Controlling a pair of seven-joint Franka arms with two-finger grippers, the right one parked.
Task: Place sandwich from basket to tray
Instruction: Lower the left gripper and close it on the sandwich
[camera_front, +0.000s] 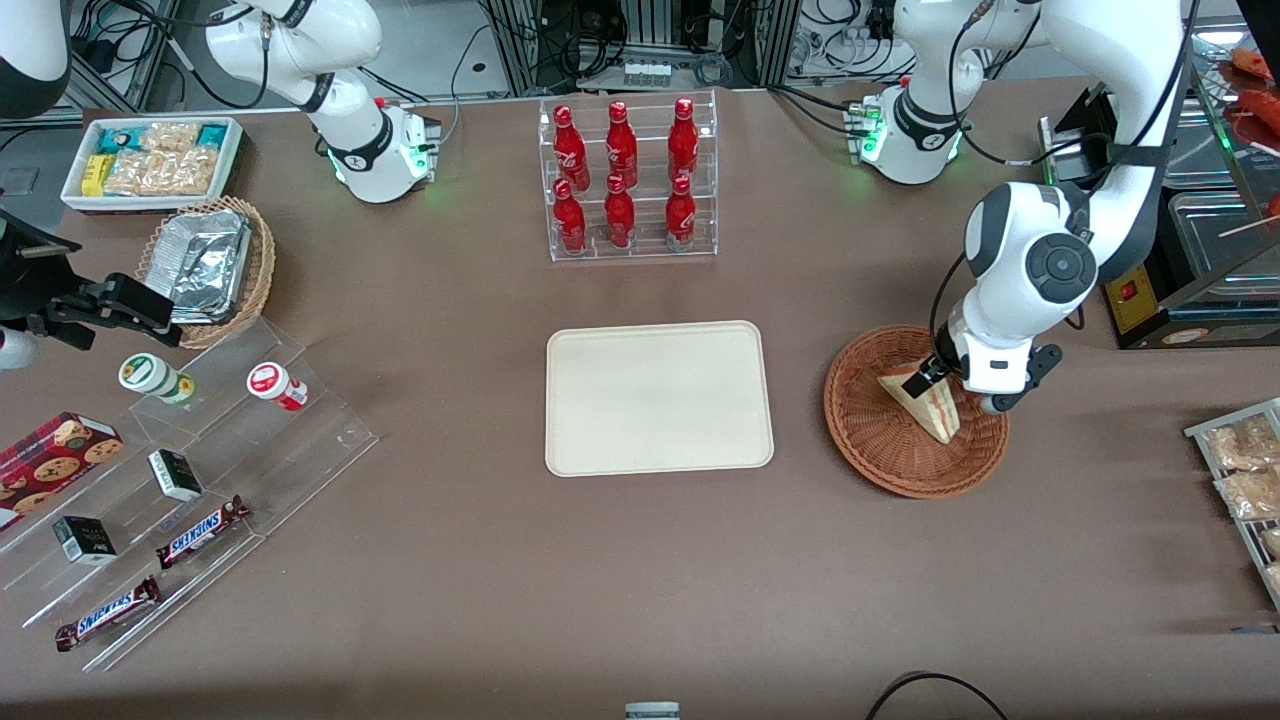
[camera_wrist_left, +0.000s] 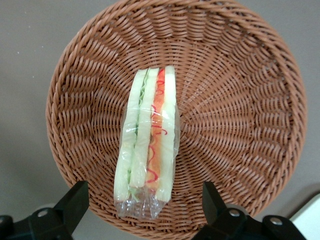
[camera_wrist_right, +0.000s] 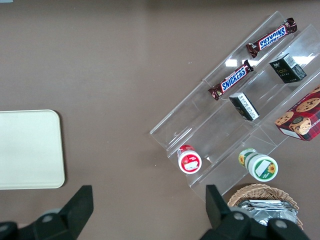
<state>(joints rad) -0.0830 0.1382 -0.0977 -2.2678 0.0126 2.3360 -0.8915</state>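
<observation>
The sandwich (camera_front: 925, 405) (camera_wrist_left: 150, 145) is a clear-wrapped wedge of pale bread with red-orange and green layers. It lies in the round reddish-brown wicker basket (camera_front: 865, 425) (camera_wrist_left: 240, 115). My gripper (camera_front: 958, 392) (camera_wrist_left: 144, 187) hangs just above the basket, open, with one black finger on each side of the sandwich's wrapped end and neither touching it. The cream-beige tray (camera_front: 660, 397) (camera_wrist_right: 30, 150) lies flat beside the basket, toward the parked arm's end, with nothing on it.
A clear rack of red bottles (camera_front: 627, 180) stands farther from the camera than the tray. Toward the parked arm's end are a stepped acrylic display (camera_front: 200, 470), a tan foil-filled basket (camera_front: 215, 265) and a white snack bin (camera_front: 150, 160). Snack packets (camera_front: 1245, 470) lie at the working arm's end.
</observation>
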